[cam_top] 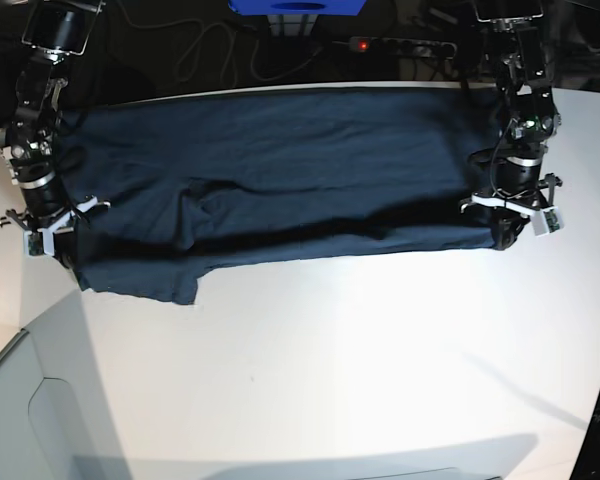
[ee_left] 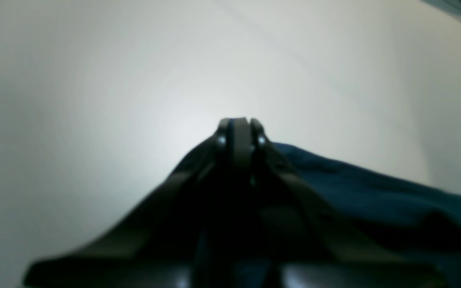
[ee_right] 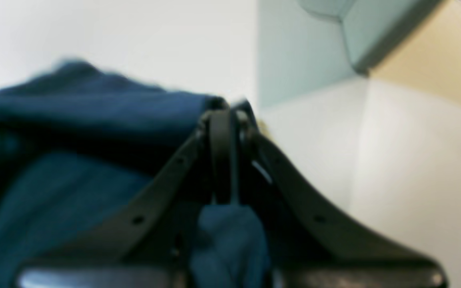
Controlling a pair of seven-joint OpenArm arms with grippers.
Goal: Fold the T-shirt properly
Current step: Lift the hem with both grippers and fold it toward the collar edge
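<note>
Both pincers, left pincer [ee_left: 239, 122] and right pincer [ee_right: 227, 108], clamp the T-shirt [cam_top: 280, 170].

One T-shirt [cam_top: 280, 170], dark navy, lies spread across the far half of the one white counter [cam_top: 360, 350]. Two robot arms stand at the T-shirt's ends, one at each, and each carries one end effector: the left end effector [cam_top: 507, 232] at the T-shirt's right end in the base view, the right end effector [cam_top: 52, 243] at its left end. Beyond the T-shirt's far edge lie one blue box [cam_top: 296, 7] and one power strip [cam_top: 400, 45] with one red light.
</note>
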